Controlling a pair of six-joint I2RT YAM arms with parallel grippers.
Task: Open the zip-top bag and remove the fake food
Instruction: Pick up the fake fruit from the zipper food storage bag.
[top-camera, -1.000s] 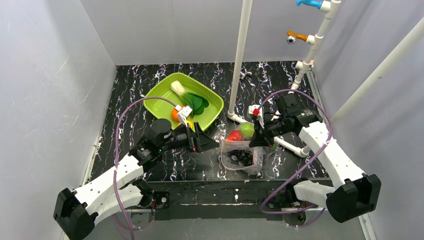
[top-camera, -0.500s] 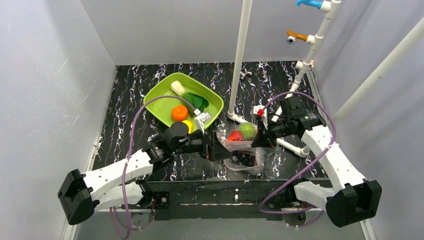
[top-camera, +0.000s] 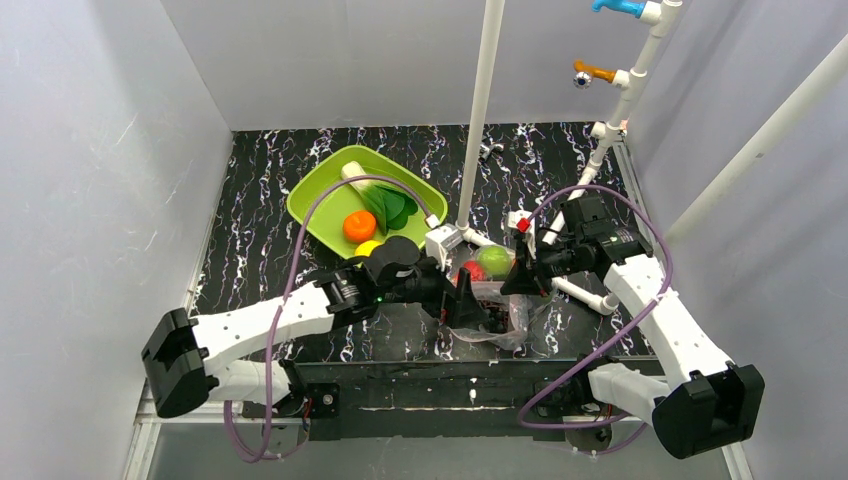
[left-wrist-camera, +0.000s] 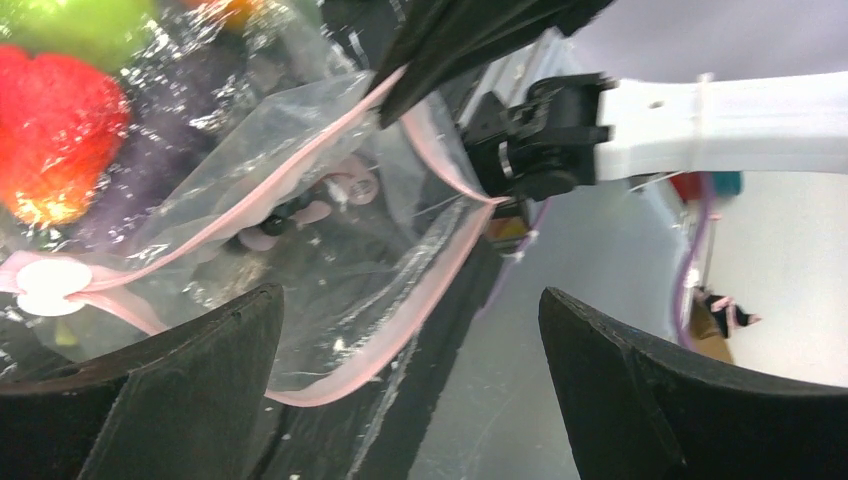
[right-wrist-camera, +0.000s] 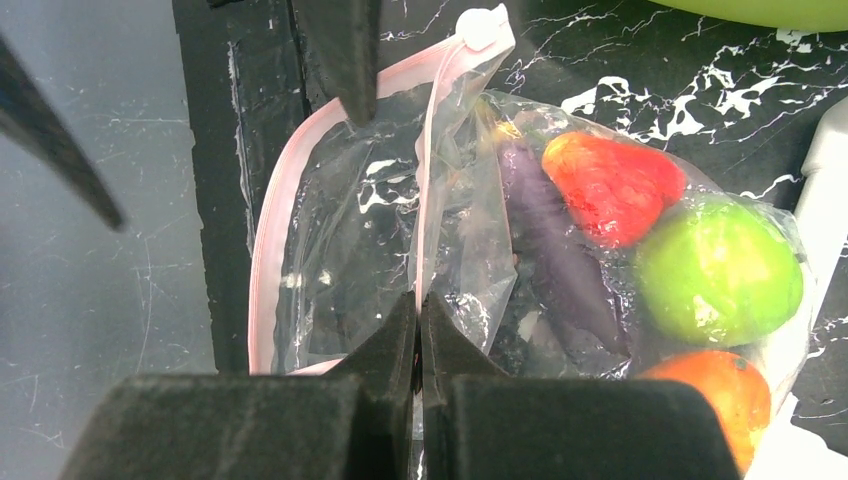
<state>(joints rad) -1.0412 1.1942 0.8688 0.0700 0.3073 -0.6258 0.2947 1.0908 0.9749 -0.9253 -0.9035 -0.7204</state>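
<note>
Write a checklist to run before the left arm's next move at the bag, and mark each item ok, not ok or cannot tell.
1. Hold: right tool shut on the bag rim, ok.
2. Jaws: left tool open, ok.
3. Mouth: pink strips parted, ok.
4. Aim: left tool faces the mouth, ok.
5. Left tool fingers inside the bag: cannot tell.
6. Emptied: not ok; red fruit, green apple and eggplant inside.

— Item, my left gripper (top-camera: 478, 308): moved?
— Yes. Travelled rightward from beside the green tray (top-camera: 318, 208) to the zip-top bag (top-camera: 515, 318) mouth.
— Item, orange (top-camera: 359, 226)?
— Uncovered now; I no longer hide it.
</note>
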